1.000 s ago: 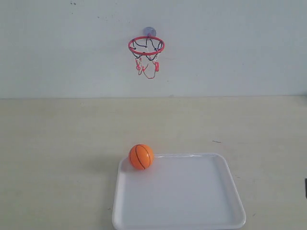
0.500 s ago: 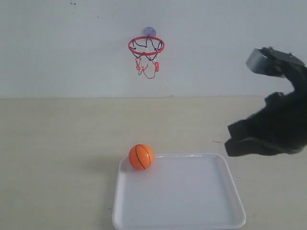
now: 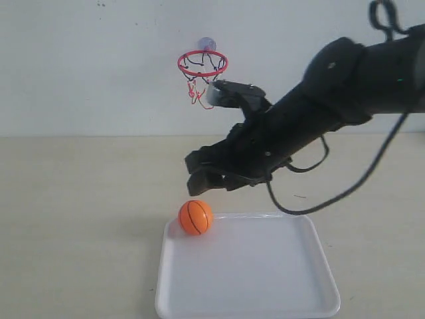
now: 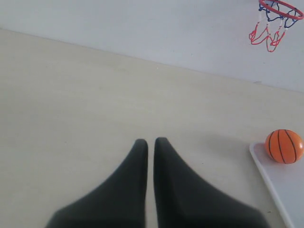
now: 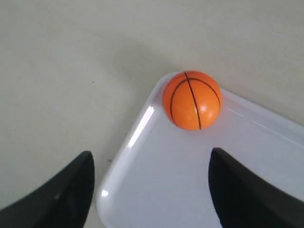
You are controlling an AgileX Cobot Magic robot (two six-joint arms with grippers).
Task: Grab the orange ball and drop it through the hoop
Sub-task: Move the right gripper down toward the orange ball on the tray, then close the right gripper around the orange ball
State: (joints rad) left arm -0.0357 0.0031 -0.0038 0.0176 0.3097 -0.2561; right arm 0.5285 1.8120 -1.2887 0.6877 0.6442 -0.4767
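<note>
The orange ball (image 3: 195, 217) (image 5: 192, 100) (image 4: 284, 146) rests in the far left corner of a white tray (image 3: 265, 292). The hoop (image 3: 202, 64) (image 4: 279, 8), a red ring with string net, hangs on the back wall above it. My right gripper (image 3: 196, 169) (image 5: 152, 159) hovers open just above and slightly right of the ball, with nothing between its fingers. My left gripper (image 4: 150, 141) is shut and empty over bare table, well left of the ball; it does not show in the exterior view.
The white tray (image 5: 199, 190) lies at the front of the beige table (image 3: 80, 219). A black cable (image 3: 345, 189) loops down from the right arm above the tray's far right. The pale wall (image 3: 80, 66) stands behind the table.
The right arm has swept in from the right edge across the tray. Its open gripper now hangs just above the ball. Ball and tray have not moved.
</note>
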